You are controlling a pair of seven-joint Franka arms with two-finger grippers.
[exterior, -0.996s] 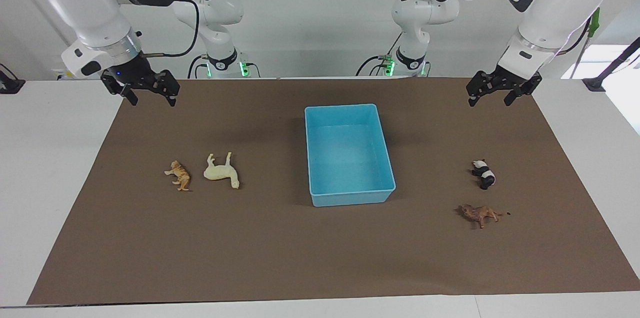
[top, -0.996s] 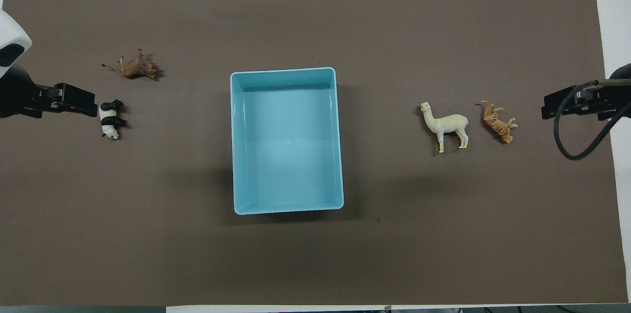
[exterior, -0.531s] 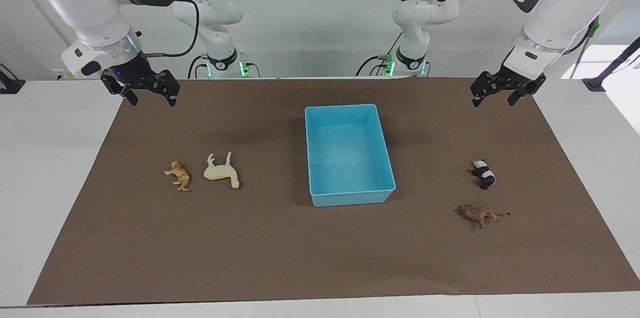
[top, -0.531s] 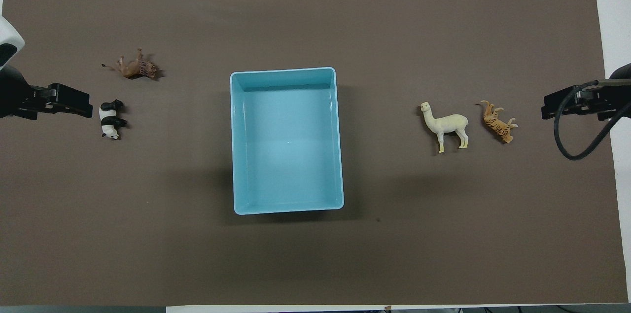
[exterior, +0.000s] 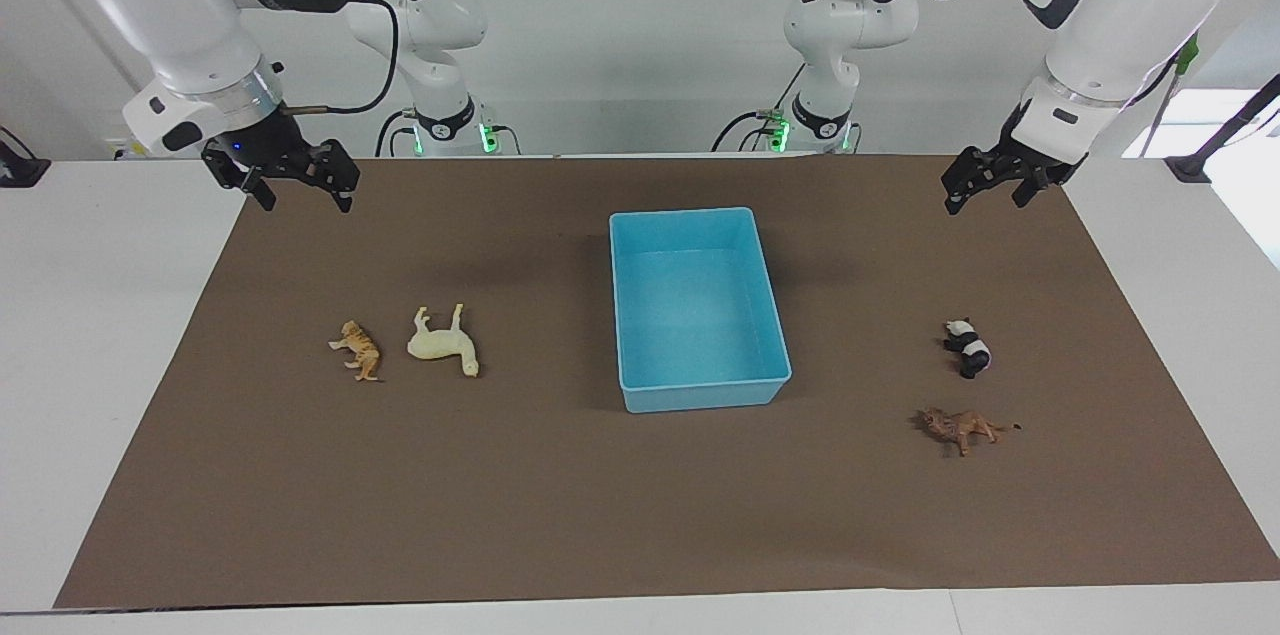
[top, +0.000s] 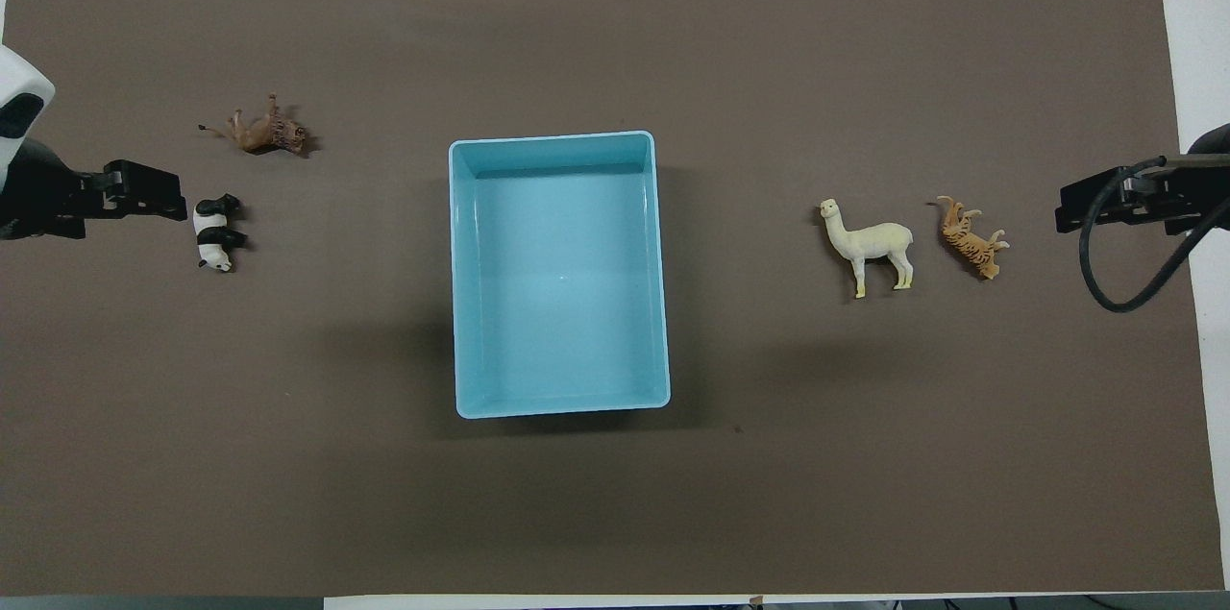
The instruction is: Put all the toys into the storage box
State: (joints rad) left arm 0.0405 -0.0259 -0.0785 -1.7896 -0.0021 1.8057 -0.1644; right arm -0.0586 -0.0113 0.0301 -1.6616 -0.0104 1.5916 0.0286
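Note:
The light blue storage box (exterior: 700,396) stands empty at the middle of the brown mat, also in the overhead view (top: 460,274). The orange tiger (exterior: 360,351) (top: 971,238) and the cream-yellow horse-like animal (exterior: 443,344) (top: 870,243) lie side by side toward the right arm's end. The panda (exterior: 968,347) (top: 216,231) and the brown lion (exterior: 960,429) (top: 259,132) lie toward the left arm's end, the lion farther from the robots. My right gripper (exterior: 300,190) (top: 1069,207) and my left gripper (exterior: 985,200) (top: 173,203) hang open and empty above the mat's corners by the robots.
A brown mat (exterior: 560,515) covers most of the white table (exterior: 90,335). A black cable (top: 1115,274) loops under the right wrist. Bare mat lies between the box and each pair of toys.
My left gripper has turned a little at the wrist and shifted slightly toward the left arm's end. The right gripper, the toys and the box have not moved.

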